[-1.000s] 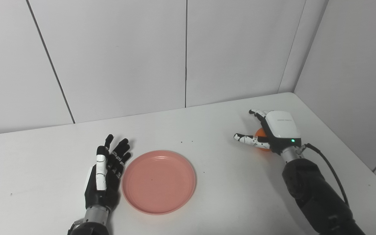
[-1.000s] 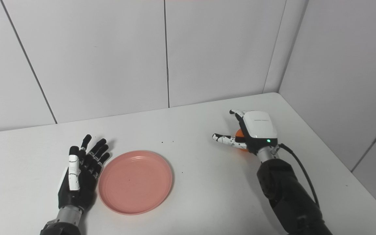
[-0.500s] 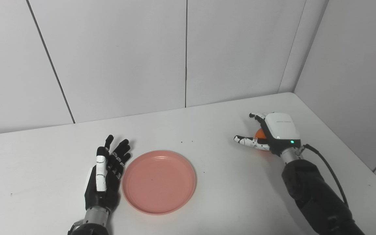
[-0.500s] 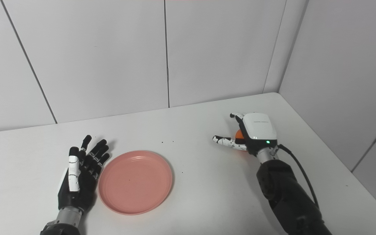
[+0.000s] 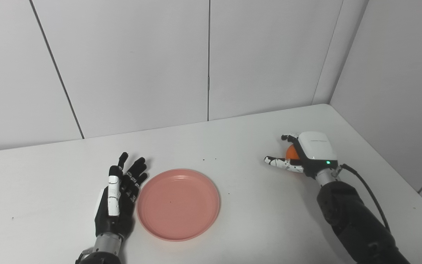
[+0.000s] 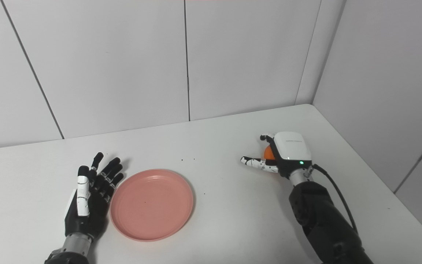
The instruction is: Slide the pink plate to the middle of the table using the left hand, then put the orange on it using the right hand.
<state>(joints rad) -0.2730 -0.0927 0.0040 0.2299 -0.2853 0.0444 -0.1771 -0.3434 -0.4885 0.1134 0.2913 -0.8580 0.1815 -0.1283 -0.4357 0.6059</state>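
Left eye view: we see the pink plate (image 5: 178, 204) flat on the bench (image 5: 240, 205), the left hand (image 5: 117, 200) just beside its left rim — fingers spread, holding nothing. Far right, the right hand (image 5: 308, 154) covers the orange (image 5: 291, 153); we cannot tell if its fingers grip.

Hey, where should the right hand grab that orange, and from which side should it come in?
Judging by its pose, grip the orange around its middle, coming from above. It is round, small and sits on the table, so fingers on the far side and thumb on the near side can wrap it. The right hand is already over it that way, hiding most of it.
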